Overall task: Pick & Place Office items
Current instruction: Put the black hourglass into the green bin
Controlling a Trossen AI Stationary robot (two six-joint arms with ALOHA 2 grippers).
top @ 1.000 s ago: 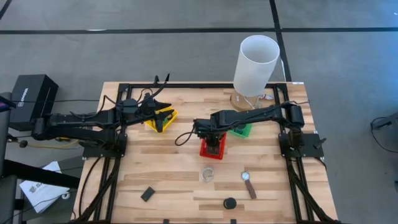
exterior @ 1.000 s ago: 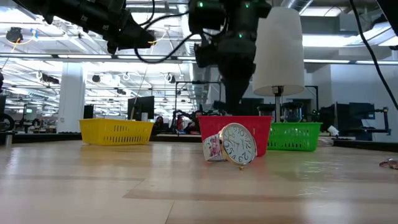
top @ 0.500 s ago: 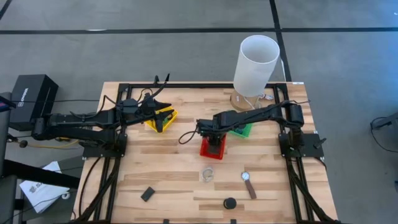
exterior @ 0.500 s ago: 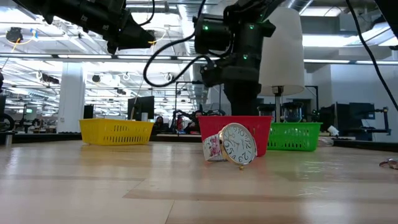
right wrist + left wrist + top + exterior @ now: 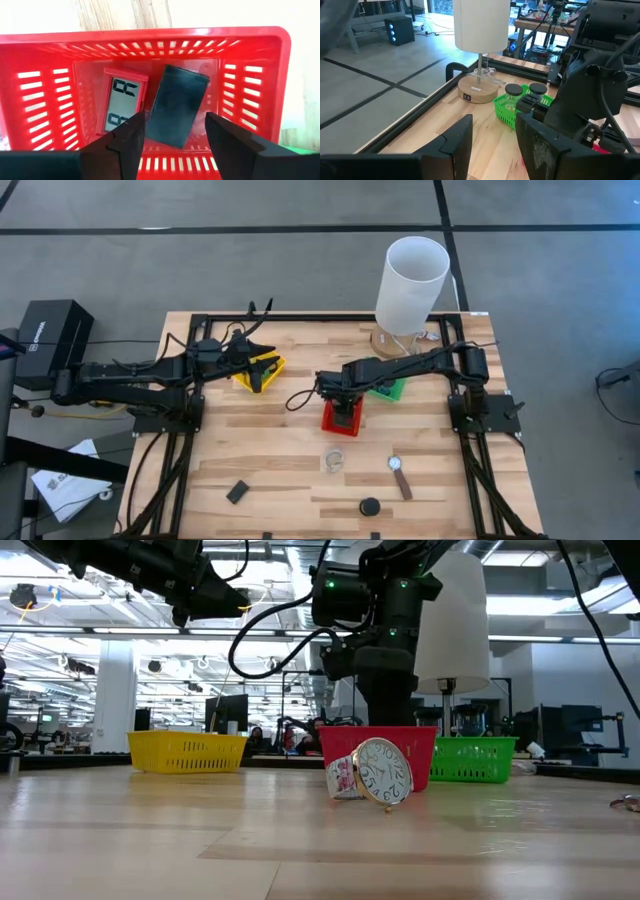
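My right gripper (image 5: 175, 147) points down into the red basket (image 5: 327, 423) and is open. A flat black rectangle (image 5: 176, 105) lies aslant on the basket floor below the gap between its fingers, beside a red-framed display (image 5: 121, 102). I see no finger touching either of them. My left gripper (image 5: 495, 145) hangs open with nothing in it above the yellow basket (image 5: 245, 381). On the near half of the table lie a small round clock (image 5: 383, 773), a brown-strapped watch (image 5: 400, 477), a black short cylinder (image 5: 370, 506) and a flat black rectangle (image 5: 237, 492).
A green basket (image 5: 510, 107) holding two black cylinders (image 5: 514, 90) stands just beyond the red one. The tall white cylinder (image 5: 410, 275) rises on its wooden foot at the far right. A black frame (image 5: 300, 317) runs along the table's edges.
My right gripper has come down toward the red basket, so that its fingers now reach below the basket's rim. My left arm has kept still.
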